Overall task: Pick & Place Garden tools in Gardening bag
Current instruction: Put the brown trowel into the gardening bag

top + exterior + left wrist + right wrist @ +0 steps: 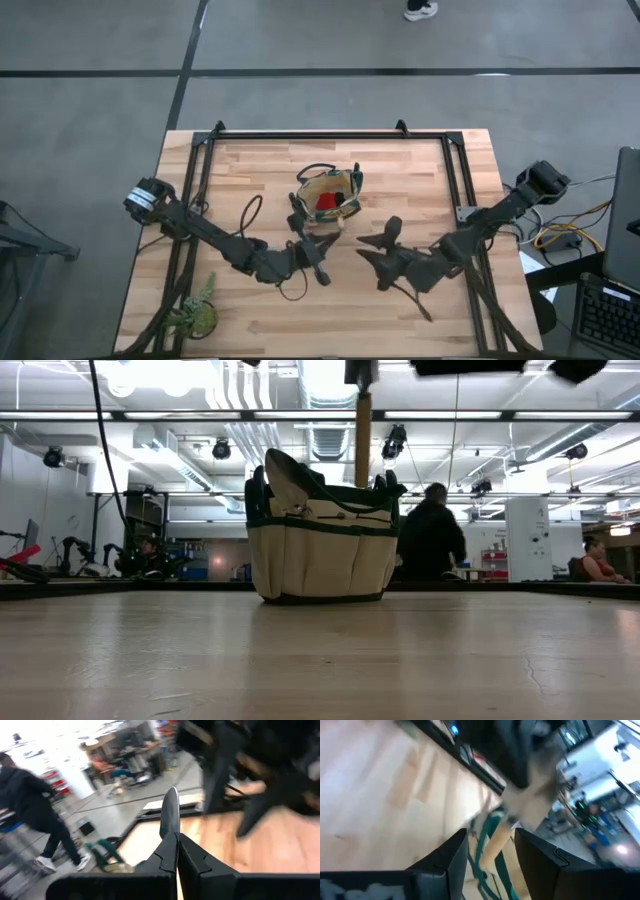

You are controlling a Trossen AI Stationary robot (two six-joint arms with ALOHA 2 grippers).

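The tan gardening bag (pixel 325 198) (pixel 320 545) stands upright on its base at the table's middle, with a red item (pixel 326 203) inside. My left gripper (pixel 176 837) (pixel 315 258), just on the near side of the bag, is shut on a silver trowel's blade (pixel 170 812). In the low view the trowel's wooden handle (pixel 363 425) hangs upright in front of the bag. My right gripper (pixel 490 837) (pixel 385 245) is open to the bag's right. Its fingers are still short of that handle (pixel 501 837). My left gripper pinches the trowel's blade (pixel 171 827) between its two shut fingers, coming at it level. The pointed blade tip sticks out past the fingertips. The trowel is lifted clear of the table, and its handle hangs down.
A green leafy plant (pixel 195 315) lies at the near left corner. A dark cable loop (pixel 250 212) lies left of the bag. Black frame rails (pixel 320 135) run along the table's edges. A laptop (pixel 625 240) stands off the right side. People (pixel 430 530) show in the room behind.
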